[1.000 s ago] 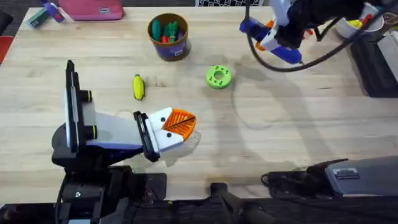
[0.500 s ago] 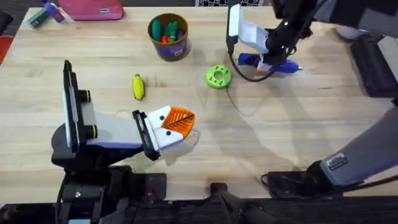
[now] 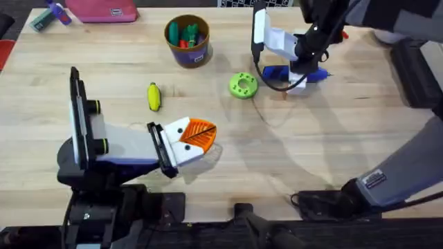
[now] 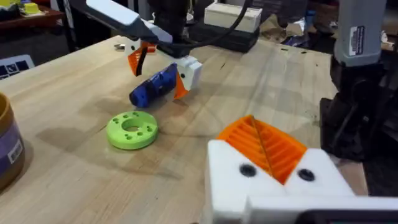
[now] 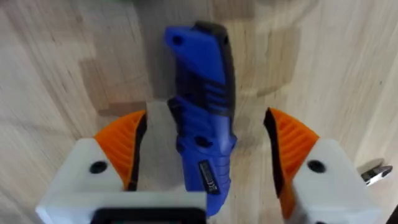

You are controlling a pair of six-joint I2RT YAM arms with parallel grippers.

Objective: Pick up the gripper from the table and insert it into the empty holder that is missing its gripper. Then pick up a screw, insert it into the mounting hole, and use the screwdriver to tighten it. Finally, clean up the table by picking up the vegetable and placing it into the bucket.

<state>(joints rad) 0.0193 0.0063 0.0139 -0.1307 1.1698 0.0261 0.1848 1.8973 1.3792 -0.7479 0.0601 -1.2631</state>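
Observation:
The blue screwdriver (image 3: 315, 75) lies flat on the table to the right of the green disc. My right gripper (image 3: 293, 69) is down over its handle (image 5: 202, 106), open, with an orange pad (image 5: 121, 146) on each side and a gap to both. The left wrist view has the same screwdriver (image 4: 152, 89) under those fingers. My left gripper (image 3: 194, 138) rests low at the front left, its orange pads (image 4: 267, 146) pressed together, holding nothing. The yellow vegetable (image 3: 154, 97) lies beyond it. The brown bucket (image 3: 188, 41) stands at the back. The loose gripper, holder and screw are out of view.
A green round disc with holes (image 3: 242, 85) sits just left of the screwdriver. A pink case (image 3: 104, 10) lies at the back left edge. Black equipment (image 3: 419, 76) borders the right side. A small metal piece (image 5: 373, 173) lies beside the right finger.
The right arm lowered the screwdriver it was holding at the back right onto the table and settled over its handle. The left arm stayed still.

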